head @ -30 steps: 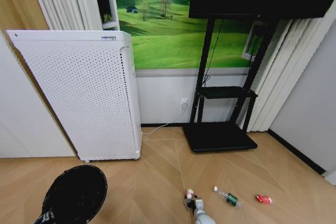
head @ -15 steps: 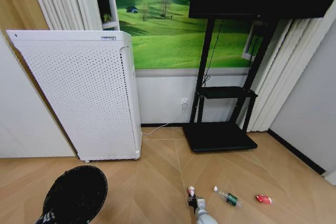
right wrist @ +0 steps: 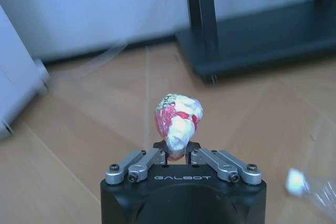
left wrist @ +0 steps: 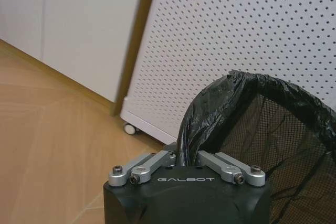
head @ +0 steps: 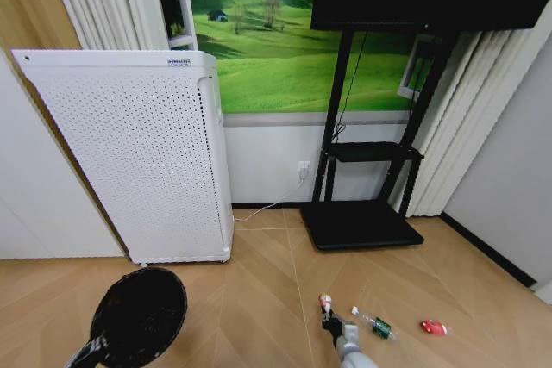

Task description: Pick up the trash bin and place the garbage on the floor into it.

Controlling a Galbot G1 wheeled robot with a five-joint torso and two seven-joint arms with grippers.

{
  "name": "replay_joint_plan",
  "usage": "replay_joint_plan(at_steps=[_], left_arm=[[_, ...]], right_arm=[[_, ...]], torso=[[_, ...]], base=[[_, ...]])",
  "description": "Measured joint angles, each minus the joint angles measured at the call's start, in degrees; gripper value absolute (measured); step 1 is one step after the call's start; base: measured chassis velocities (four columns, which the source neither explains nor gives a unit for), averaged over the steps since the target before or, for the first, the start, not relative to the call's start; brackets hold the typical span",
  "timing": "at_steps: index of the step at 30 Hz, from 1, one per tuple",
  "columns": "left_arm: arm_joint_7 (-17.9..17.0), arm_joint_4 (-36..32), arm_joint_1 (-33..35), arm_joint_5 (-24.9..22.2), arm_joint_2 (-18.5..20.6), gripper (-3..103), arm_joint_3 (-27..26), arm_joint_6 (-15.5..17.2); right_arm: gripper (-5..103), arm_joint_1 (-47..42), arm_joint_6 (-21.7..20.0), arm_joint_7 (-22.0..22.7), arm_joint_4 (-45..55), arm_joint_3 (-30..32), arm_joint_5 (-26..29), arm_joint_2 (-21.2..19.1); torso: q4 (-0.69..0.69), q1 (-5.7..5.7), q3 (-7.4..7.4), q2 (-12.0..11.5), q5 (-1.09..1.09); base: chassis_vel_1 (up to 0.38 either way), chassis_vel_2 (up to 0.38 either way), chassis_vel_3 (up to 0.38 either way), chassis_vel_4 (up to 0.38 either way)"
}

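The left gripper (left wrist: 181,157) was clamped on the rim of the trash bin (head: 140,316), its fingers drawn together over the black liner folded across that rim. The bin was held tilted at the lower left of the head view, its mouth turned toward the camera, in front of the white perforated appliance (head: 138,152), which stood on casters against the wall. In the left wrist view the bin's mesh wall (left wrist: 273,135) and liner showed just past the gripper body, with the appliance directly behind. The right gripper (right wrist: 177,155) was closed on a crumpled red-and-white wrapper (right wrist: 177,120), which stood up from between the fingertips. In the head view this gripper (head: 329,316) was low over the floor (head: 250,299), near the bottom edge of the frame and right of centre, with the wrapper (head: 325,302) at its tip. Two pieces of garbage lay on the floor to the right of it: a small clear bottle with a green label (head: 373,323) just beside the gripper, and a small red item (head: 433,327) farther right, apart from the bottle. A black TV stand (head: 360,223) rested on the floor behind them, against the wall.
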Motion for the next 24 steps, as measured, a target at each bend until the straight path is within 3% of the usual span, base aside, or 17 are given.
replay_joint_plan(at_steps=[2, 3, 6, 7, 11, 15, 18, 24], left_arm=[[-1.56, 3.4, -3.75, -2.9, 4.93, 4, 3.1, 0.68], [-1.56, 3.4, -3.75, -2.9, 4.93, 4, 3.1, 0.68], [-1.1, 6.79, -8.23, -7.51, 10.93, 4, 7.08, 1.34], [-1.1, 6.79, -8.23, -7.51, 10.93, 4, 7.08, 1.34], [3.38, 10.51, -11.39, -11.63, 15.52, 4, 12.49, 2.09], [3.75, 11.69, -12.99, -12.38, 16.68, 4, 15.49, 2.39], [1.91, 14.92, -18.21, -13.18, 18.83, 4, 24.2, 2.55], [0.07, 20.62, -24.58, -14.71, 20.74, 4, 33.35, 2.71]], right_arm=[[16, -5.0, 2.56, -2.13, 8.96, 1.54, 4.3, -0.89], [16, -5.0, 2.56, -2.13, 8.96, 1.54, 4.3, -0.89], [16, -10.99, 5.3, -5.14, 17.66, 2.38, 5.3, -1.12], [16, -10.99, 5.3, -5.14, 17.66, 2.38, 5.3, -1.12], [16, -13.24, 7.94, -6.34, 24.16, 0.1, 5.19, -0.65], [16, -14.07, 9.46, -8.47, 26.19, -1.08, 5.07, -0.95], [16, -16.0, 13.75, -14.81, 28.49, -1.94, 3.21, -2.67], [16, -16.64, 17.27, -18.63, 28.75, -2.06, 0.63, -4.84]], torso=[[0.01, 0.0, 0.0, 0.0, -0.04], [0.01, 0.0, 0.0, 0.0, -0.04], [0.0, 0.0, 0.0, 0.0, -0.01], [0.0, 0.0, 0.0, 0.0, -0.01], [0.03, 0.0, 0.0, 0.0, 0.01], [0.03, 0.0, 0.0, 0.0, 0.0], [0.02, 0.0, 0.0, 0.0, -0.01], [0.01, 0.0, 0.0, 0.0, 0.0]], base=[[0.0, 0.0, 0.0, 0.0], [0.0, 0.0, 0.0, 0.0], [0.0, 0.0, 0.0, 0.0], [0.0, 0.0, 0.0, 0.0], [0.0, 0.0, 0.0, 0.0], [0.0, 0.0, 0.0, 0.0], [0.0, 0.0, 0.0, 0.0], [0.0, 0.0, 0.0, 0.0]])
